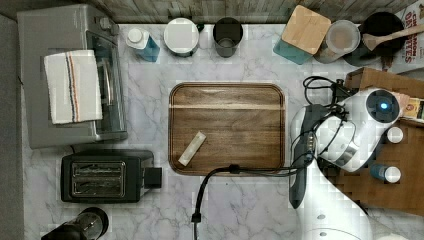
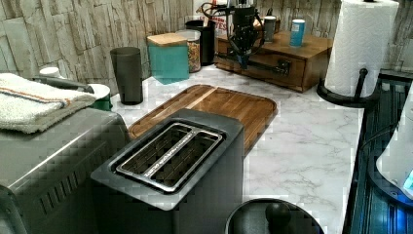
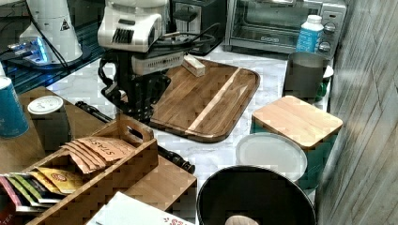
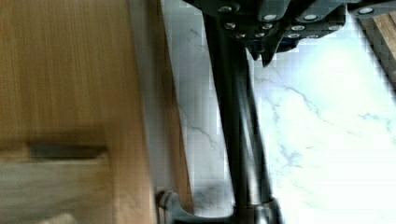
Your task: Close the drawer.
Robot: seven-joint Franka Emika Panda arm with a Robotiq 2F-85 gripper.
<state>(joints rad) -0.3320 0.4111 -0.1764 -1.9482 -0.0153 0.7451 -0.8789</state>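
Claw (image 2: 242, 57) hangs at the drawer's (image 2: 265, 66) black handle (image 4: 240, 135); its jaws are closed. Push squarely toward the cabinet.

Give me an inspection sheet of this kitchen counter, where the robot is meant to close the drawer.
Surface: white marble counter, no spills seen.
Job's things: wooden drawer with a black bar handle; I cannot tell if it is fully shut.
Clutter: wooden tray holding a small pale block; toaster; toaster oven with a towel on top; teal canister; paper towel roll.
Claw: right at the drawer handle.
Cables: black cable hanging from the arm over the tray's edge; more looped on the arm.
Surroundings: stone-look wall behind the counter.
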